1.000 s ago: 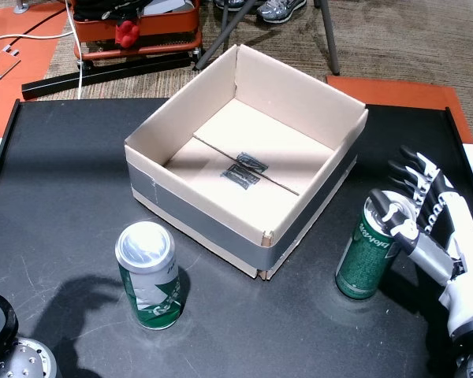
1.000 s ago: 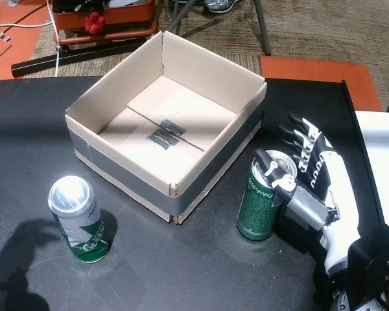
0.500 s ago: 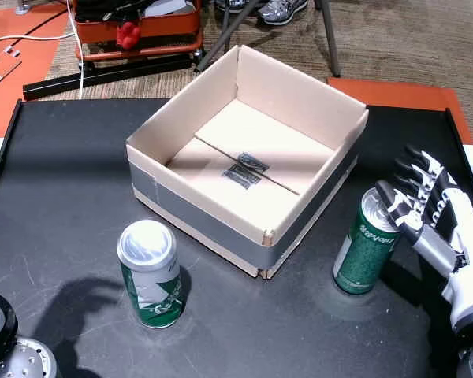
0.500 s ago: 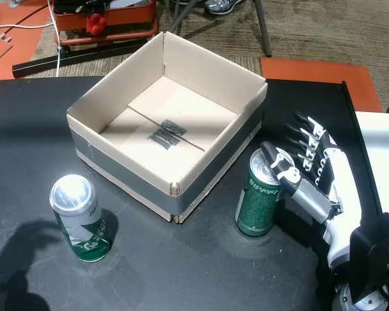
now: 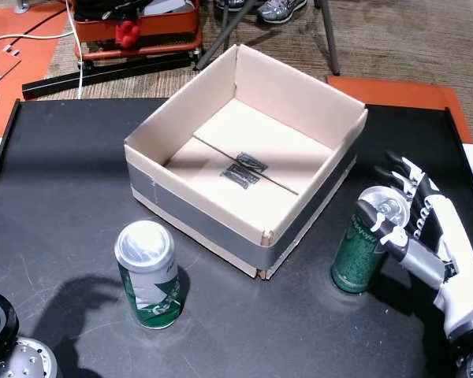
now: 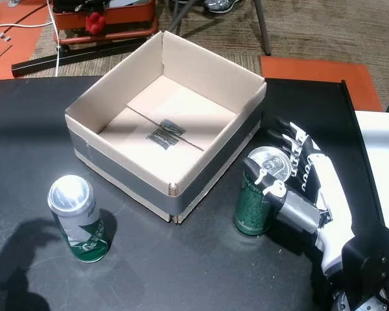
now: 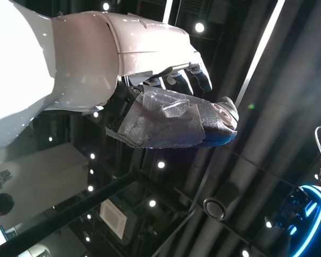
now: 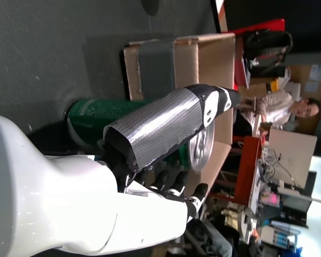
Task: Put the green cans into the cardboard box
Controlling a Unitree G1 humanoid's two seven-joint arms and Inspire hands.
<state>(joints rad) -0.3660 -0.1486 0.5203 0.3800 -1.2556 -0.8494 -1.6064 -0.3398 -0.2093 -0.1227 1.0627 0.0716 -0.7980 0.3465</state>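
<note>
A cardboard box (image 5: 191, 211) sits open in the middle of the black table (image 5: 55, 181). Its top faces up and nothing is inside it. One corner of the box points at the robot.

There are two green cans. The left can (image 5: 148, 274) stands straight up near the front of the table, a little apart from the box. Its shiny top faces up and its long side runs up and down.

The right can (image 5: 364, 250) stands just beside the right side of the box. It also stands with its top up, maybe leaning a tiny bit. The right hand (image 5: 419, 228) is open around it. The thumb (image 5: 381, 229) lies across the near side, close to the top, and the other fingers are held out nearly straight beyond the far side. The can's bottom looks like it is on the table.

In the left wrist view, the left hand (image 7: 174, 115) is up in the air with only ceiling lights behind it. Its fingers are a bit bent and hold nothing.
</note>
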